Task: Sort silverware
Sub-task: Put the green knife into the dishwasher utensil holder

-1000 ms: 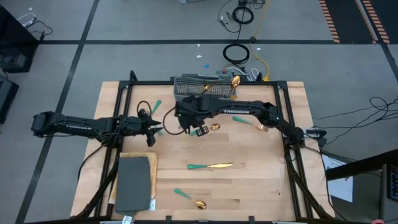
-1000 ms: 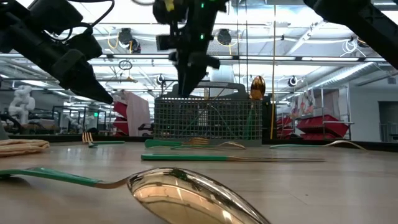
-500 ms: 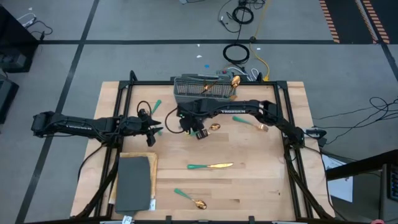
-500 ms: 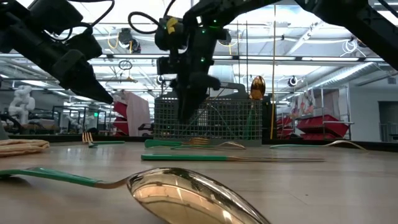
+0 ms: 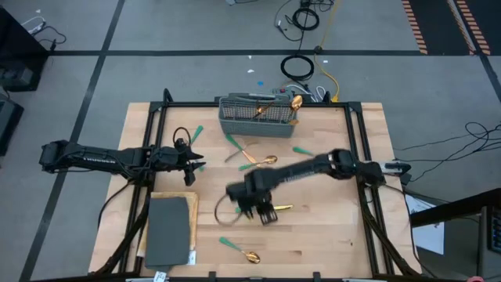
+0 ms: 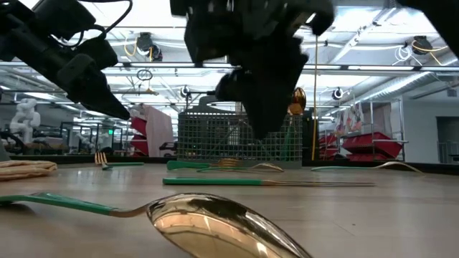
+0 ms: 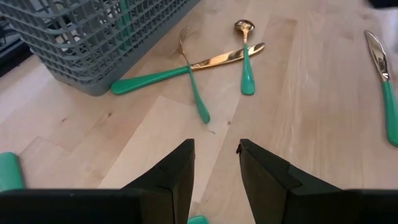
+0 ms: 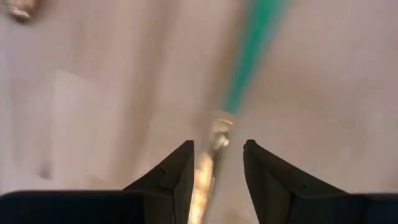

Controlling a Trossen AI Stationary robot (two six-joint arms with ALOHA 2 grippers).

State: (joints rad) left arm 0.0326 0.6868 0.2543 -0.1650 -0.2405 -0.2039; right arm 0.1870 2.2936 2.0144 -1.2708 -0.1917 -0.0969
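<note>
- Silverware lies scattered over the desk point(image 5: 329, 227): a knife point(image 5: 274, 208) at centre of the high view, a spoon point(image 5: 243, 252) near the lower edge, a crossed cluster point(image 7: 205, 68) just below the grey mesh caddy point(image 5: 254, 113) at upper centre, and a few pieces standing inside that caddy.
- Right claw point(image 8: 217, 168) hangs over the centre knife, fingers spread, nothing pinched; its wrist view shows the knife's teal handle and gold blade running between the fingers.
- Left claw point(image 7: 214, 168) waits at centre left of the high view, fingers spread and empty, facing the cluster by the caddy.
- Risk, as I judge it: the knife lies flat on the wood, so a shallow descent may close on air, while a hard one could jam the fingertips into the desk.
- A pinch on the smooth gold blade may slip or let the knife swing; the handle looks safer.
- The right arm stretches across the middle, so a left reach toward the cluster could crowd it.
</note>
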